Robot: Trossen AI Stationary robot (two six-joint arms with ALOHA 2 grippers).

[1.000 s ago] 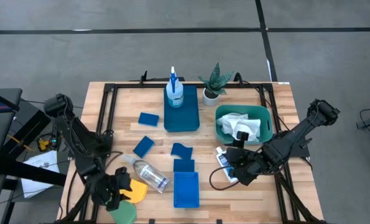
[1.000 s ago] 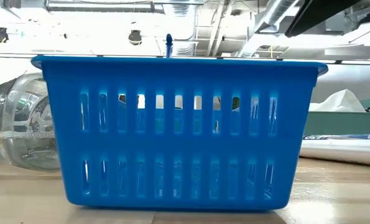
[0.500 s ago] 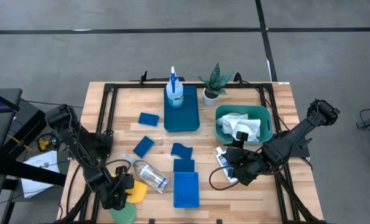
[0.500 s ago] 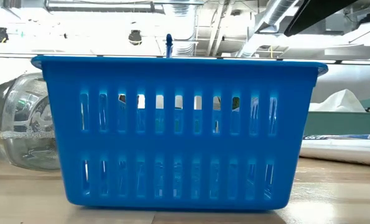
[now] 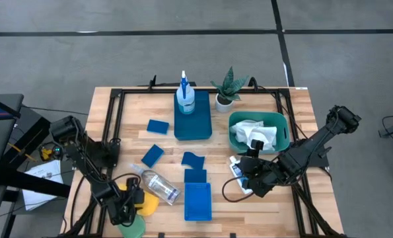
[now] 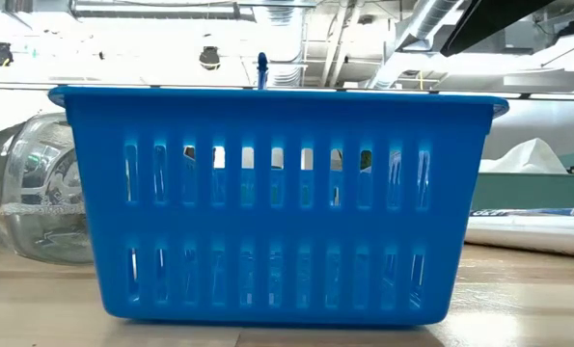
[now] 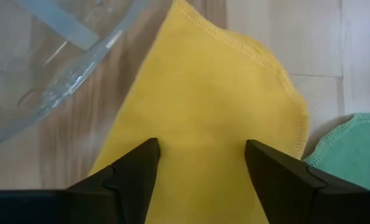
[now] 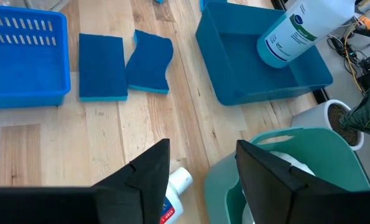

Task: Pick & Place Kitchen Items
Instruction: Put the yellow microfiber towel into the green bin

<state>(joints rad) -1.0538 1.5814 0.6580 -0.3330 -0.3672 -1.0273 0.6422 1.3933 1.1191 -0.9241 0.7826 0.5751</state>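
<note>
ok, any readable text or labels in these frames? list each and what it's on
None can be read.
Spray bottle: its white label carries a round blue logo and lines of print, too small to read.
White bottle lying by the teal tub: blue and red label, lettering blurred.
Clear bottle: no print can be made out.
Blue basket, sponges and cloths: no markings.

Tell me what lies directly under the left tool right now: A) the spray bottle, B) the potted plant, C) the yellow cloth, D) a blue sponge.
C: the left wrist view shows the left tool with its fingers apart straddling the yellow cloth, the clear plastic bottle and green cloth just beside it.
</note>
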